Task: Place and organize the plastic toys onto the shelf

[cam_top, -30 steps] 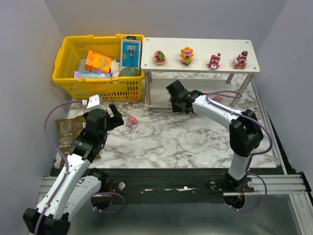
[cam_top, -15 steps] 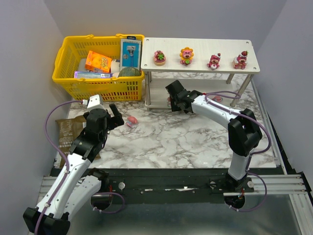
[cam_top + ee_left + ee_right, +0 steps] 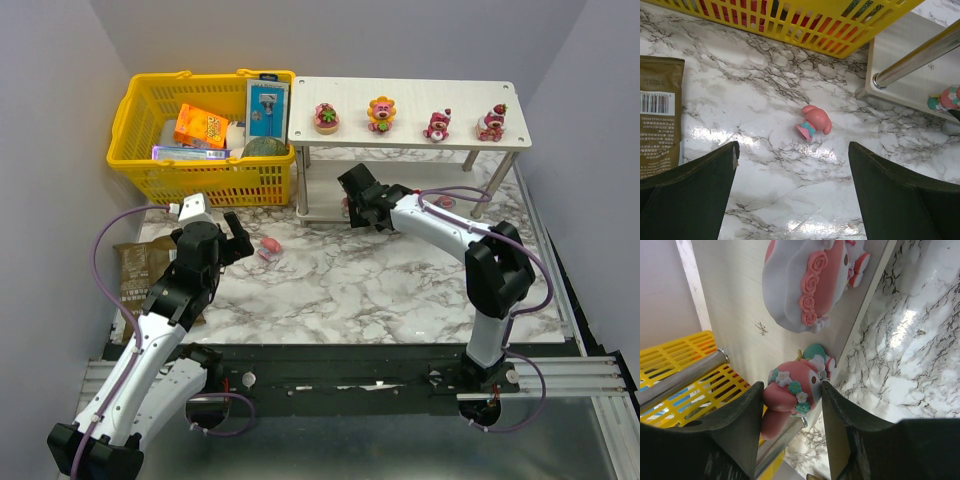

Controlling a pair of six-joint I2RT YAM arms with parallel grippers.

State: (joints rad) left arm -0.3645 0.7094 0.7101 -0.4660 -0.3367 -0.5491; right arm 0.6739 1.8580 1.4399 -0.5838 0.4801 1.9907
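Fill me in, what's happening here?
The right end effector holds a pink toy at the lower tier of the shelf, beside a white toy already there. Four toys stand on top. The open left end effector hovers over a loose toy lying on the table, not yet picked up.
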